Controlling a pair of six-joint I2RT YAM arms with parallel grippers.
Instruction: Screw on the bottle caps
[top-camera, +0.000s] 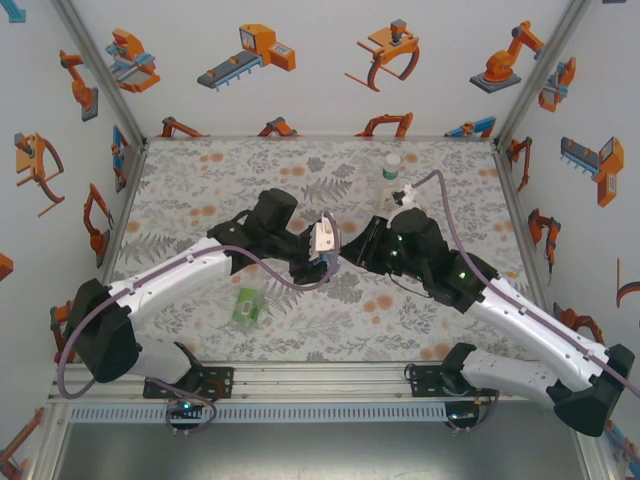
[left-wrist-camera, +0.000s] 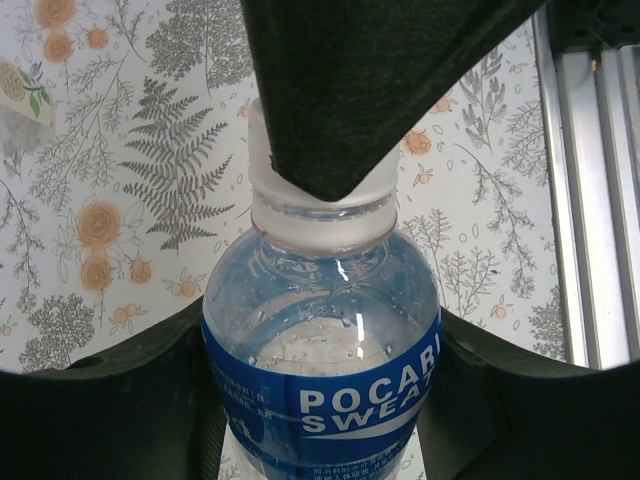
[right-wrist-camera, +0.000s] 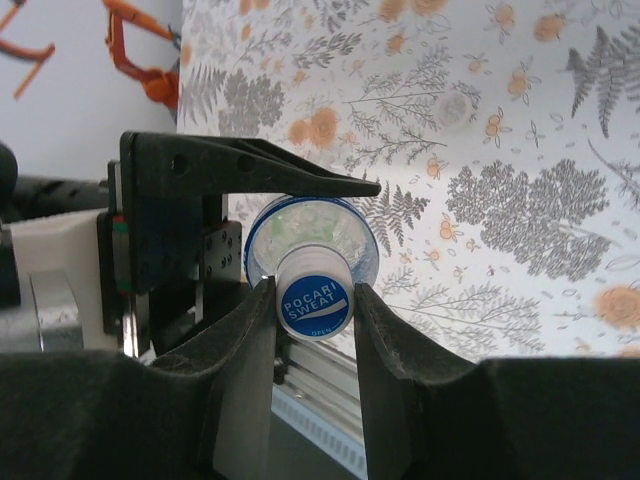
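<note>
The left hand (left-wrist-camera: 320, 425) is closed around the body of the small clear plastic bottle with the blue label (left-wrist-camera: 320, 340), at the centre of the top view. The right hand (right-wrist-camera: 315, 305) is narrow, and its two fingers pinch the small round pale cap with a blue printed top (right-wrist-camera: 315, 293), which sits on the bottle neck. To do this well, I think the right hand should stay in line with the neck, press lightly and turn without slipping. The left must grip firmly, so the bottle does not rotate too. A tilted cap may cross the thread.
</note>
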